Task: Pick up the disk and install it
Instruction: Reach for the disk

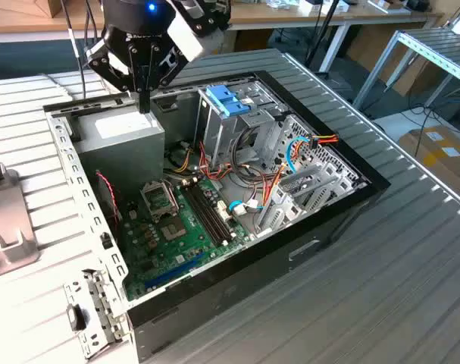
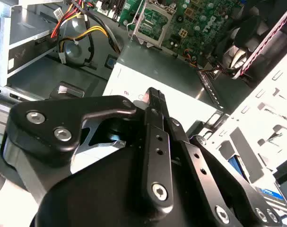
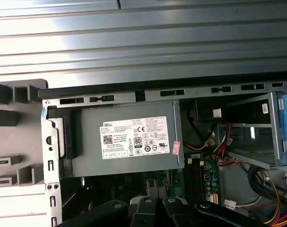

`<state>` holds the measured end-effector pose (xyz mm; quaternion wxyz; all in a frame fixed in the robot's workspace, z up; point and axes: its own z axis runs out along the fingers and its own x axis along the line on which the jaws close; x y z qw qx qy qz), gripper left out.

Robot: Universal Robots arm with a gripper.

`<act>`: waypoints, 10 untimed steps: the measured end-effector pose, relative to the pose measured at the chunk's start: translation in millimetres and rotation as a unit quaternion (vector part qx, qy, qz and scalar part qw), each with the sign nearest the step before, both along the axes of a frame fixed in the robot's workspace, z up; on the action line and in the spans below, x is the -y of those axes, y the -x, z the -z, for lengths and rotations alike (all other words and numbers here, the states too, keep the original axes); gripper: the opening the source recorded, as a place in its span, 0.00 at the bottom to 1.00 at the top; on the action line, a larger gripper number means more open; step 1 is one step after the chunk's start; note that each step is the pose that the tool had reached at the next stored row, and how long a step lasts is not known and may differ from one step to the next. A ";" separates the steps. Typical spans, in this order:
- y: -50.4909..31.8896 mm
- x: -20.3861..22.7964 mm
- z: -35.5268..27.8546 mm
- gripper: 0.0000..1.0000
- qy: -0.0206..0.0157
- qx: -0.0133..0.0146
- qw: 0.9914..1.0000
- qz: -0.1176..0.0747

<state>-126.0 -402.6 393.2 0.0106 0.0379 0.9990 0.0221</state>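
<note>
My gripper (image 1: 144, 102) hangs over the far corner of the open computer case (image 1: 343, 201), its fingers shut together with nothing between them. Its tip points down at the grey power supply box (image 1: 123, 130). In the second wrist view the gripper (image 2: 153, 93) stands just above that box's white label (image 2: 190, 105). Past the case's perforated wall, a corner of a flat thing with a white-and-blue label (image 2: 271, 194) peeks out. It looks like the disk, mostly hidden by the gripper body. The fingertips (image 3: 148, 204) show above the power supply (image 3: 129, 142) in the first wrist view.
A metal drive cage with light-blue handles (image 1: 228, 98) stands in the case beside the power supply. The green motherboard (image 1: 176, 243) and loose cables (image 1: 290, 155) lie lower down. A grey fixture (image 1: 2, 220) sits on the white table at the exterior view's left.
</note>
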 end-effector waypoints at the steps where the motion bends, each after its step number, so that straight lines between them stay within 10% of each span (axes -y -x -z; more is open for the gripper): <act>1: 0.1 0.0 0.0 0.11 0.000 0.000 1.000 0.000; 10: 2.8 0.0 0.0 0.11 0.000 0.000 1.000 0.000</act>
